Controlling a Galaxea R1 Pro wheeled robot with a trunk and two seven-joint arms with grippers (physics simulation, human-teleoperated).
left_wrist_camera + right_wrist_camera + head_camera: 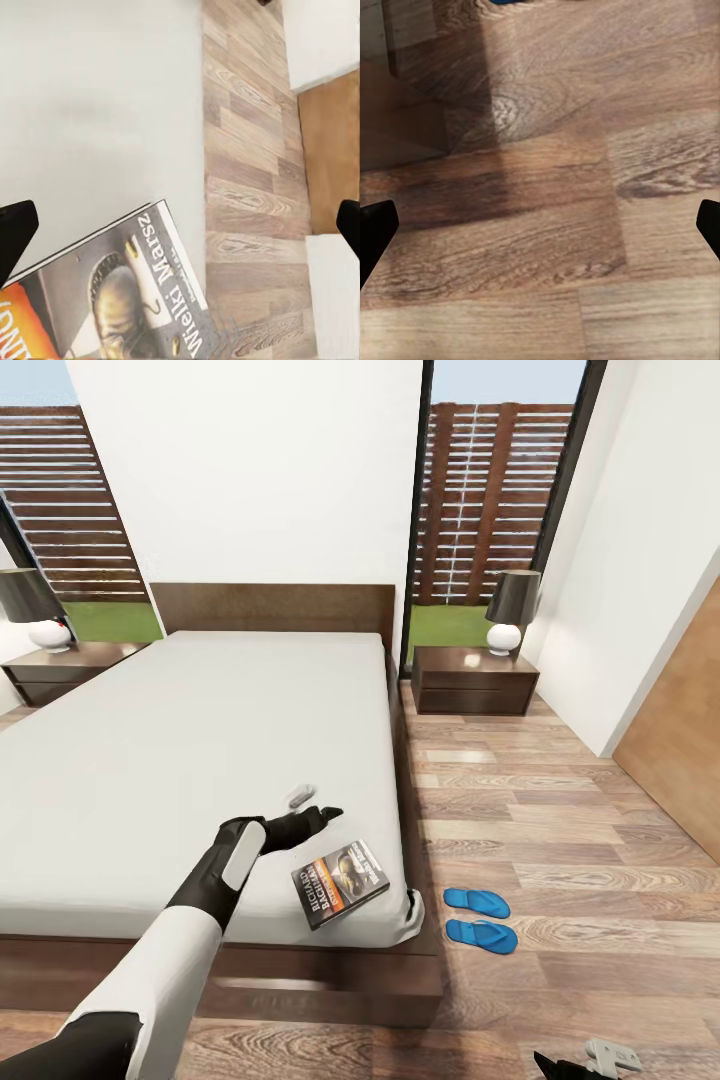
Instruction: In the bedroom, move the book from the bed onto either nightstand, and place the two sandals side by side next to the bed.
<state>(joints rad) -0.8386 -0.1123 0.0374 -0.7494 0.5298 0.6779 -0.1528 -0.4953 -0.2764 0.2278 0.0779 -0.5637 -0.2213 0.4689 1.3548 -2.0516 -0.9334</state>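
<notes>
The book [340,882], dark with an orange band, lies flat on the bed [200,760] near its front right corner. My left gripper [315,806] hovers open over the mattress just behind the book. In the left wrist view the book [112,300] lies below and to one side of the open left gripper [180,225], whose dark fingertips [15,232] stand wide apart. The two blue sandals [477,902] [481,935] lie close together on the floor beside that corner of the bed. My right gripper [590,1060] hangs low over the floor, and the right wrist view shows it [540,225] open above bare planks.
Two dark nightstands flank the headboard, one on the right [475,680] and one on the left [60,670]. Each carries a lamp [510,610]. A brown door [680,740] stands at the right wall. Wood floor [560,810] runs between the bed and that wall.
</notes>
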